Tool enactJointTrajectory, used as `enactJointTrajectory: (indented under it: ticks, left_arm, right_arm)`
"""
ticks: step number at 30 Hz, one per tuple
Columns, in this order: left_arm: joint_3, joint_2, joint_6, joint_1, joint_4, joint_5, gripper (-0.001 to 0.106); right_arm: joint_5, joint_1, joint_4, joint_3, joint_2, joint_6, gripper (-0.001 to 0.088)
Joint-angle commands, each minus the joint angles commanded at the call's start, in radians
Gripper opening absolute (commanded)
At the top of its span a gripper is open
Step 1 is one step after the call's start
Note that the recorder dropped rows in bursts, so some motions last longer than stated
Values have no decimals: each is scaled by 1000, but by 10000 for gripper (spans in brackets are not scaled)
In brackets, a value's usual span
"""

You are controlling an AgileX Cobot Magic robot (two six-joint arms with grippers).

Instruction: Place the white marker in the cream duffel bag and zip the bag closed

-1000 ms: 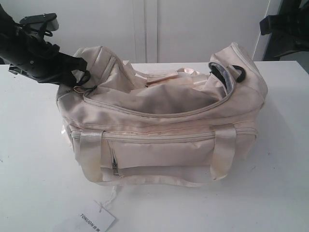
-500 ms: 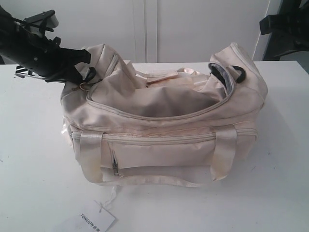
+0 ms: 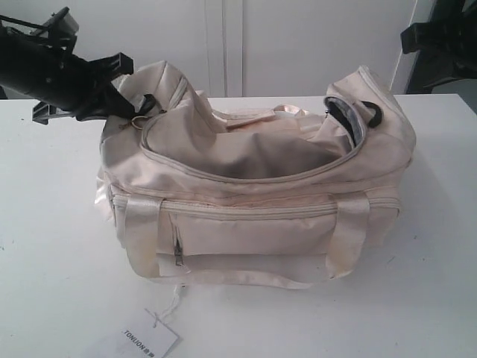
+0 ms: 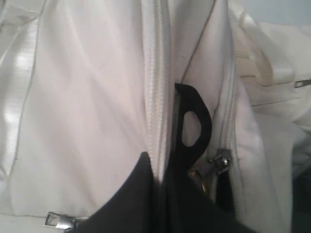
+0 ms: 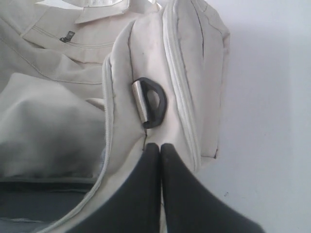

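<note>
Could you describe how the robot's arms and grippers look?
Both are black. The left arm is bulky, with angular brackets on top; the right arm shows only as a dark block. The left gripper and right gripper have smooth black fingers that taper to the tips. No markings show, but a black cable runs along the top of the left arm.

Exterior view looks down on the cream duffel bag; wrist views hug it.
</note>
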Motion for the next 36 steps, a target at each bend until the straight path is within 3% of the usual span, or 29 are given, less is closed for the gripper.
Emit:
enactJointTrajectory:
  ticks: [3,9,15,23,30,36]
  left_arm:
    - [0,0,45,22,-57,40,0]
    - [0,0,45,31,-59,51,0]
    - [0,0,73,31,-85,65,0]
    - [0,0,103,31,-129,72,0]
    - [0,0,184,31,-236,105,0]
    - [0,0,189,31,-249,115,0]
  right_arm:
    - [0,0,5,2,0,2,0]
    - [9,2,80,14,0,4,0]
    - [0,62,178,22,2,-60,0]
    - [-111,229,207,22,2,-99,0]
    - [-325,395,207,22,15,-99,0]
    - [-480,523,207,22,102,-128,0]
